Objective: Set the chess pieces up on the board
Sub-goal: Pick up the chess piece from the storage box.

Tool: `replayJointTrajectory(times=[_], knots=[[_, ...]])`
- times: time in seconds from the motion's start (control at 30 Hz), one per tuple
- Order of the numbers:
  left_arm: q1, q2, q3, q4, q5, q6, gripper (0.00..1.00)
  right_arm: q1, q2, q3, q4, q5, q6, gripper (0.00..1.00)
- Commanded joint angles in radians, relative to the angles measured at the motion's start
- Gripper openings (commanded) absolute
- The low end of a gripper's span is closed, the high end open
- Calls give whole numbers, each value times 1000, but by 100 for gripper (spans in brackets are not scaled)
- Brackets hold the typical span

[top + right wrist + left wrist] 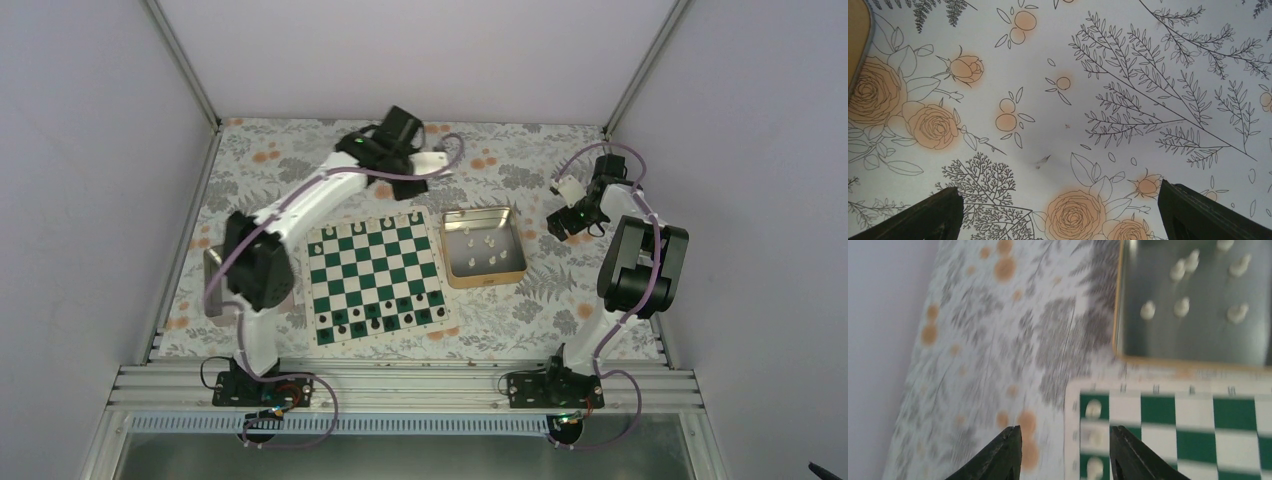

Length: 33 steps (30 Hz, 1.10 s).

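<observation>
Chess pieces [1093,409]: three cream ones stand in a file on the board [1158,410] edge squares, with the left gripper [1065,460] high up past that edge. The nearest one shows in the gap by the finger on the board side. Pic's blurred, but the finger is well above it. More pcs wait in the tin [1118,315], ahead and to the right of that gripper, just beyond the board's border. Jaws part-spread, nothing pinched btwn them.

Looks like fetch time; next pc comes from the tin, I'd say. To do it well:
- Stay up clear of the standing file on the way to the tin, no low sweep, since those pcs likely tip easy.
- Over the tin, pick a loner w/ room both sides, drop straight and close low on the body.
- Lift above the tin wall before crossing to the board.
- Set down mid-square and spread the jaws only once it's standing.

Right gripper [1060,215] is spread wide, empty, hanging over bare cloth, tin's corner off to its left. Dark pieces [372,312] fill the board's rows farthest from the left gripper, toward the arm bases.

Desk [520,310] has a floral cloth, grey fern + orange blooms, flat, a few faint marks. Grey tray [212,290] sits part-hidden under the left arm's elbow. Pale walls [90,150] on three sides, metal posts in the corners, slotted rail [400,385] along the near edge.
</observation>
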<state>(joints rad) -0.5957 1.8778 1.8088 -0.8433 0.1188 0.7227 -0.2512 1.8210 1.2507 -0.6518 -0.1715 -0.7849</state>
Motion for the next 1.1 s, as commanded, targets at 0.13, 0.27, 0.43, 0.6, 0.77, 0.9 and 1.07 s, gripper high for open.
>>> replayJointTrajectory(times=[0.13, 0.27, 0.43, 0.6, 0.77, 0.9, 1.07], knots=[[-159, 388, 359, -35, 93, 14, 46, -11, -17, 13, -5, -19, -1, 100], [-179, 559, 573, -119, 140, 2, 48, -11, -13, 3, 3, -20, -2, 100], [-199, 628, 613, -139, 162, 3, 47, -10, -5, 6, 6, -20, -6, 100], [-210, 568, 475, -97, 190, 7, 43, -11, 9, 8, 6, -19, -8, 100], [-221, 538, 376, -31, 144, 4, 43, -11, 7, 3, 7, -20, -9, 100], [-219, 570, 389, -34, 116, -3, 43, -11, 4, -3, 5, -18, -7, 100], [-216, 557, 371, -9, 105, -4, 44, -10, 7, -4, 7, -18, -8, 100]])
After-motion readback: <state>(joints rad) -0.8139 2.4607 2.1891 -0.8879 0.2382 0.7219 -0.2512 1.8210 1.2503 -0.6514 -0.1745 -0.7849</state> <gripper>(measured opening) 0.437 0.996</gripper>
